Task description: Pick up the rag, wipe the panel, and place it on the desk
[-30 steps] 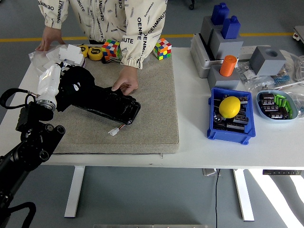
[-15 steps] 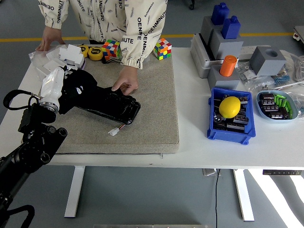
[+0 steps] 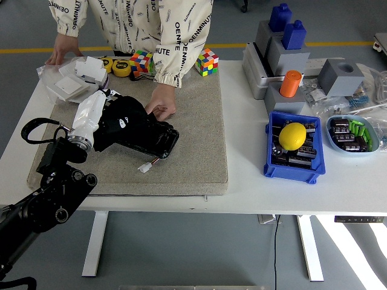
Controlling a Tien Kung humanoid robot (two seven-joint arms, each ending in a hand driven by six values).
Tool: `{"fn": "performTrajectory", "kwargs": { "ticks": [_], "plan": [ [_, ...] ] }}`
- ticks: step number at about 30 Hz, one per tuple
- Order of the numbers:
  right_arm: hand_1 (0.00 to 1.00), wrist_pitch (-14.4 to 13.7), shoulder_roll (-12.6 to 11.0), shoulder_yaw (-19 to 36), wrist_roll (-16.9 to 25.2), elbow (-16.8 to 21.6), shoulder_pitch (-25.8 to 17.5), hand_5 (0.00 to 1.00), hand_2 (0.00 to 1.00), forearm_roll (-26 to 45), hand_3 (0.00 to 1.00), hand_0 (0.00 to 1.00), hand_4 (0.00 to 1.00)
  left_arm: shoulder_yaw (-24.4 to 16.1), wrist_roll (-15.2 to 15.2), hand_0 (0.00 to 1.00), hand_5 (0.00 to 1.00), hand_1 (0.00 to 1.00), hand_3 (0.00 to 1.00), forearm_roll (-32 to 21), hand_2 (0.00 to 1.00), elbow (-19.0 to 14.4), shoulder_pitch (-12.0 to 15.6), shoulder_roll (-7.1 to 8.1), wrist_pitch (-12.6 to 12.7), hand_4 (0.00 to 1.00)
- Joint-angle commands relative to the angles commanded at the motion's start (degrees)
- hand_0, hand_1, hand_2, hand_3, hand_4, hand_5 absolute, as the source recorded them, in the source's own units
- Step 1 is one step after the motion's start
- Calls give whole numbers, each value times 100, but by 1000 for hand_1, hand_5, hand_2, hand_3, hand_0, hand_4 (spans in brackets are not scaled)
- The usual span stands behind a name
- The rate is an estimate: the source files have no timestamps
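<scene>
Rag (image 3: 124,118), black and bunched, lies on top of the glossy black panel (image 3: 148,138) on the grey mat (image 3: 193,139), and we see it only from the head view. Our left hand (image 3: 91,118) presses into the rag; whether its fingers grip the cloth we cannot tell. Across the table, a person's hand (image 3: 158,104) rests on the panel's far edge, fingers loosely curled.
</scene>
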Motion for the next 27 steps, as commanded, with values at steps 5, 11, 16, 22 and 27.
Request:
{"fn": "performTrajectory", "kwargs": {
  "ticks": [5, 11, 16, 22, 27],
  "plan": [
    [554, 1, 6, -16, 0, 4, -6, 355, 490, 4, 522, 533, 875, 501, 41, 299, 2, 364, 572, -243, 334, -290, 60, 80, -37, 646],
    [555, 6, 15, -28, 4, 9, 0, 355, 490, 17, 523, 533, 875, 853, 0, 295, 2, 361, 572, -453, 333, -496, 139, 59, -43, 646],
    [556, 10, 6, -55, 11, 16, -3, 354, 490, 43, 523, 534, 875, 1051, -1, 293, 2, 359, 572, -511, 332, -741, 147, 49, -27, 647],
    [555, 15, 5, -112, 14, 27, -1, 354, 490, 90, 522, 534, 876, 1321, 30, 293, 2, 354, 572, -581, 332, -922, 150, 3, -42, 648],
    [555, 16, 6, -118, 17, 31, 7, 354, 490, 102, 522, 531, 876, 1375, 27, 292, 2, 350, 571, -599, 330, -927, 120, -28, -32, 650]
  ]
}}
